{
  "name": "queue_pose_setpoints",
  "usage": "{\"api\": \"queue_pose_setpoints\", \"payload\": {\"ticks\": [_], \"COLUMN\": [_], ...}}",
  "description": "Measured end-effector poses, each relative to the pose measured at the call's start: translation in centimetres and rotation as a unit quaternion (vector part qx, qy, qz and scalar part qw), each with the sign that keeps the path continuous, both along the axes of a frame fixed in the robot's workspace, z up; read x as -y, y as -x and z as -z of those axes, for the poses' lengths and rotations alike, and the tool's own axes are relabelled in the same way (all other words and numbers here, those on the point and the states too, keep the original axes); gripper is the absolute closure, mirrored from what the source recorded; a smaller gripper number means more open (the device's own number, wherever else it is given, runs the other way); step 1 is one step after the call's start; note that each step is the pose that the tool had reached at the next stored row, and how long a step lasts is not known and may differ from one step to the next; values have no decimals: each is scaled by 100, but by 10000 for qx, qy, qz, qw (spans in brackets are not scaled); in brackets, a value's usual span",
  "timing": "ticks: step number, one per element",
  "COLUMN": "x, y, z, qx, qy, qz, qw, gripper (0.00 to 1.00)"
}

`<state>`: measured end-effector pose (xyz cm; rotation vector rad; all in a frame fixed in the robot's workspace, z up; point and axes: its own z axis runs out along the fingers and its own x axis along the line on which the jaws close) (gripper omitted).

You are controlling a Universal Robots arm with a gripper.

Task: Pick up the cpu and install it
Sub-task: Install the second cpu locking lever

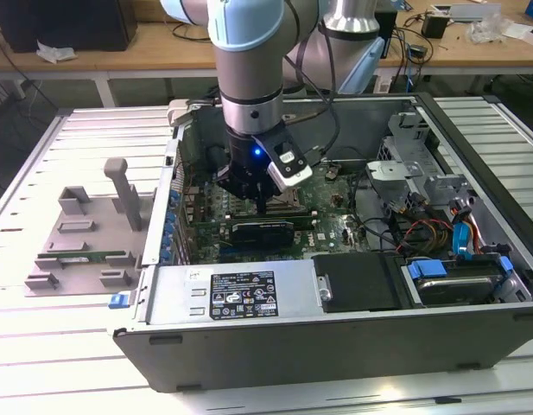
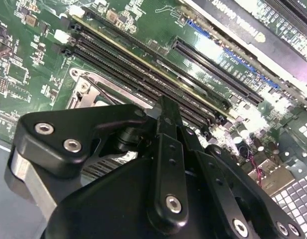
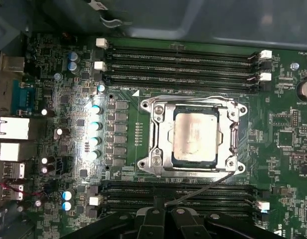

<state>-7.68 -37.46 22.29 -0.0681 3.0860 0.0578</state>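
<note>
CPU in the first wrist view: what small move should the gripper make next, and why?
Probably a short, straight lift off the board. The cpu already lies flat and square inside the socket frame, and the gripper is apart from it, over the memory slots.

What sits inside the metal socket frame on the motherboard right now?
In the first wrist view the cpu lies flat inside the socket frame, silver top showing. What lies beneath the chip is covered. The tool is off the chip.
</note>
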Motion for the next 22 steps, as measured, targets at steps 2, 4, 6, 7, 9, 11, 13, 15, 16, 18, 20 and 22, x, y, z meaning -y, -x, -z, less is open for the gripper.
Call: {"api": "queue_pose_setpoints", "payload": {"ticks": [2, 4, 6, 7, 9, 11, 13, 15, 16, 18, 20, 22], "x": [1, 1, 1, 2, 2, 1, 2, 1, 1, 1, 1, 0], "y": [1, 1, 1, 1, 1, 0, 1, -72, -134, -168, -172, -173], "z": [-56, -164, -214, -234, -295, -371, -433, -429, -421, -406, -344, -299], "qx": [0, 0, 0, 0, 0, 0, -1, -1, -9, -24, -41, -43], "qy": [1, 0, 3, 3, 6, 5, 9, 7, 8, 8, 10, 10], "qz": [-1, -1, -1, -1, -1, -1, -1, -1, -1, -1, -4, -9], "qw": [10000, 10000, 10000, 10000, 10000, 10000, 10000, 10000, 10000, 10000, 10000, 10000], "gripper": [89, 89, 89, 89, 89, 89, 89, 89, 89, 89, 89, 89]}}
